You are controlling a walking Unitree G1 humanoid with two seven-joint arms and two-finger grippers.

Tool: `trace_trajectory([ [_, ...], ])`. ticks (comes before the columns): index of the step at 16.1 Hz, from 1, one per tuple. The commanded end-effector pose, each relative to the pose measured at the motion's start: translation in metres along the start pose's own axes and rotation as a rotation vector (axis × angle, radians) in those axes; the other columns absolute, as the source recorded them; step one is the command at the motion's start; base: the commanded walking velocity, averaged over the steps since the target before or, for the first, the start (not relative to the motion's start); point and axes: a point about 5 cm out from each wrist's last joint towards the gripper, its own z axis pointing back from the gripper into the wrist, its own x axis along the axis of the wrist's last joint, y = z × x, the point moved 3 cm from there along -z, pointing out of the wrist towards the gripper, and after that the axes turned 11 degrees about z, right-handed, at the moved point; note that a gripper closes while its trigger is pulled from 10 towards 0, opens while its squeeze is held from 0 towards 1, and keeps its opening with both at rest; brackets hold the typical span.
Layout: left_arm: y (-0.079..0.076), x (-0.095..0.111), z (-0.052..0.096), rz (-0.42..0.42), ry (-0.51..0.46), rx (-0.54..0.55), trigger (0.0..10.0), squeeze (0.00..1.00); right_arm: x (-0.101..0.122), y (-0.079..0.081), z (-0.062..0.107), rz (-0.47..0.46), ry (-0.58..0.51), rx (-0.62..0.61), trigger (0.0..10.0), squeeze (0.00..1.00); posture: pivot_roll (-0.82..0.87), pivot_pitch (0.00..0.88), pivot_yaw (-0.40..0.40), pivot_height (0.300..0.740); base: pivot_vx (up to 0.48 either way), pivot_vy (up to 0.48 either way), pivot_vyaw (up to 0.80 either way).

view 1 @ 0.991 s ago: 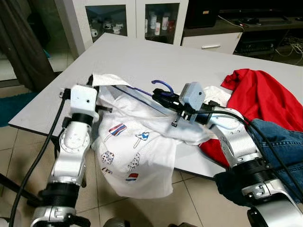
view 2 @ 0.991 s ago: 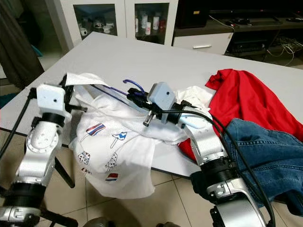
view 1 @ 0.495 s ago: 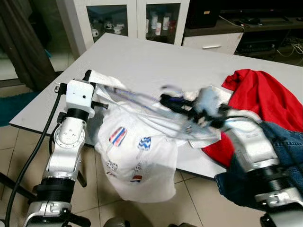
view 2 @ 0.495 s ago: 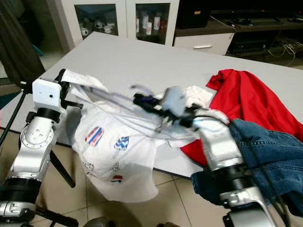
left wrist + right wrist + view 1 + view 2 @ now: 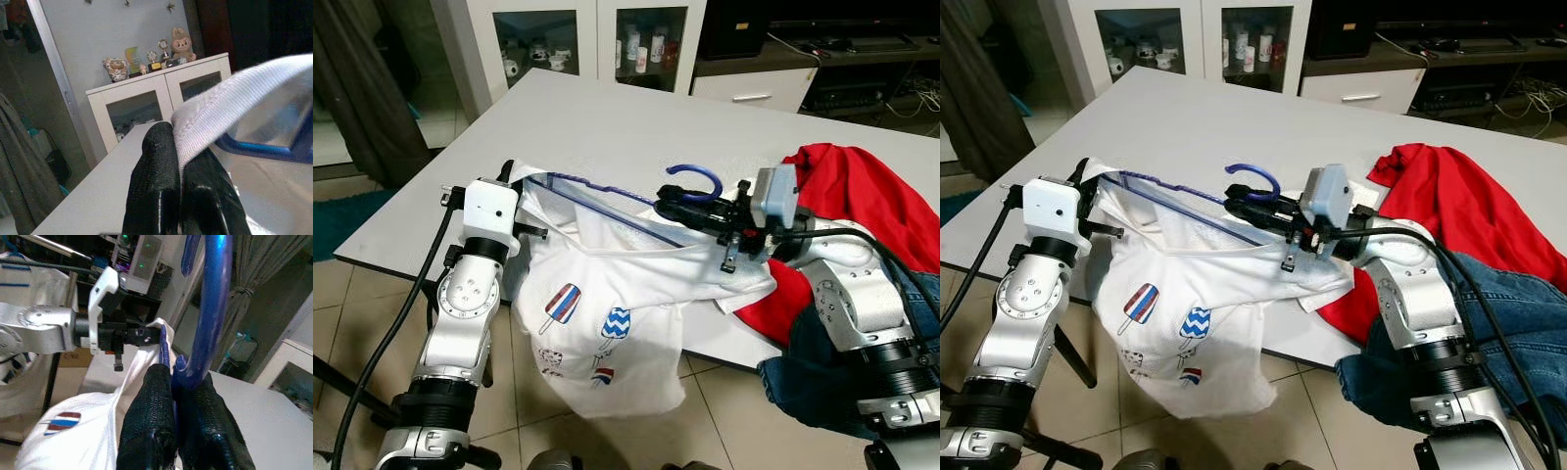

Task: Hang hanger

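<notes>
While the right gripper (image 5: 668, 204) clamps the blue hanger (image 5: 695, 176) at its neck and the left gripper (image 5: 177, 188) pinches the white shirt (image 5: 607, 294) neckline above the table (image 5: 607, 117) edge, dressing looks roughly half done, with hanging not yet begun.

Grey table (image 5: 607, 122) (red garment (image 5: 862, 206), jeans (image 5: 901, 323), white shirt (image 5: 607, 294))

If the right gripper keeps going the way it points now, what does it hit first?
Probably the left gripper, holding the white printed T-shirt shoulder. The right gripper, clamping the blue plastic hanger, points at it; depth unclear.
</notes>
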Motion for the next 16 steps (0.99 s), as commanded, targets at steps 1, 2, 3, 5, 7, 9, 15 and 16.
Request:
trace_trajectory([
  [1, -0.002, 0.005, 0.0, -0.001, -0.018, -0.008, 0.0, 0.0, 0.004, -0.001, 0.007, 0.017, 0.004, 0.021, 0.0, 0.0, 0.07, 0.0, -0.007, 0.74, 0.0, 0.0, 0.0],
  [2, -0.002, 0.005, 0.001, -0.001, -0.017, -0.007, 0.0, 0.0, 0.001, 0.001, 0.012, 0.023, 0.036, 0.049, 0.0, 0.0, 0.07, 0.0, -0.004, 0.74, 0.0, 0.0, 0.0],
  [3, -0.002, 0.005, 0.001, -0.003, -0.015, -0.009, 0.0, 0.0, -0.002, 0.002, 0.015, 0.03, 0.064, 0.07, 0.0, 0.0, 0.07, 0.0, -0.004, 0.74, 0.0, 0.0, 0.0],
  [5, -0.002, 0.005, 0.002, -0.006, -0.013, -0.015, 0.0, 0.0, -0.002, -0.004, 0.022, 0.032, 0.075, 0.067, 0.0, 0.0, 0.07, 0.0, 0.001, 0.74, 0.0, 0.0, 0.0],
  [7, -0.002, 0.006, 0.001, -0.006, -0.014, -0.017, 0.0, 0.0, 0.002, -0.011, 0.027, 0.027, 0.063, 0.051, 0.0, 0.0, 0.07, 0.0, 0.004, 0.74, 0.0, 0.0, 0.0],
  [9, -0.002, 0.006, 0.001, -0.007, -0.013, -0.021, 0.0, 0.0, 0.008, -0.018, 0.032, 0.012, 0.042, 0.037, 0.0, 0.0, 0.07, 0.0, 0.004, 0.74, 0.0, 0.0, 0.0],
  [15, -0.004, 0.006, 0.0, -0.005, -0.011, -0.028, 0.0, 0.0, 0.016, -0.035, 0.04, -0.016, -0.003, -0.032, 0.0, 0.0, 0.07, 0.0, 0.007, 0.74, 0.0, 0.0, 0.0],
  [16, -0.004, 0.006, 0.0, -0.004, -0.011, -0.029, 0.0, 0.0, 0.017, -0.034, 0.039, -0.023, -0.01, -0.03, 0.0, 0.0, 0.07, 0.0, 0.007, 0.74, 0.0, 0.0, 0.0],
])
